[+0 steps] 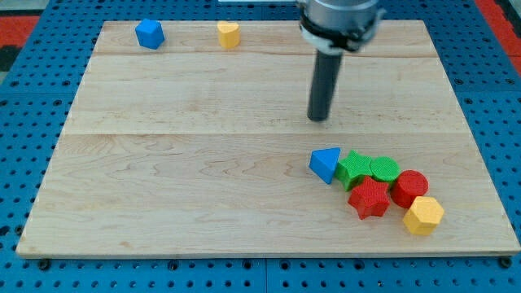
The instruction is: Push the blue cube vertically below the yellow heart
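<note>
The wooden desk (pixel 163 203) carries everything, lying on a blue pegboard (pixel 24 163). There is no gripper to report as apart or together: the arm ends in a dark rod, and my tip (pixel 318 119) rests on the desk right of centre, above the cluster and well apart from the two blocks at the view's top.

The cluster sits at the view's lower right: a blue triangle (pixel 326 163) on its left, touching a green block (pixel 353 169), then a green round block (pixel 384 169), a red round block (pixel 409 188), a red star (pixel 369 198) and a yellow hexagon (pixel 423 215).

The blue cube (pixel 150 33) lies near the top left corner, with the yellow heart (pixel 229 35) to its right, apart.
</note>
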Tool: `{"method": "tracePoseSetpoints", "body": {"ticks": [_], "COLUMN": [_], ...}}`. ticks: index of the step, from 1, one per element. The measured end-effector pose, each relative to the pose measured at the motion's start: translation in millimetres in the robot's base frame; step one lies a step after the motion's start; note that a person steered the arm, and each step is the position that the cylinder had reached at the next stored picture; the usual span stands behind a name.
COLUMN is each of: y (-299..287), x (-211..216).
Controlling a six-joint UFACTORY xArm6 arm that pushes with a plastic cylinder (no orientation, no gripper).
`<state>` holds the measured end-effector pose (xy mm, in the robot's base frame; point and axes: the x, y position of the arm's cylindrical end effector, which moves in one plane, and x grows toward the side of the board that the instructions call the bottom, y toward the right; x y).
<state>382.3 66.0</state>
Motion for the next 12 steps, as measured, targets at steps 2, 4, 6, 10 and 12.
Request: {"method": "tracePoseSetpoints", "body": {"ticks": [2, 4, 6, 10, 12], "y": [-77, -111, -199, -224, -270], "x": [-143, -190, -191, -191, -188]}}
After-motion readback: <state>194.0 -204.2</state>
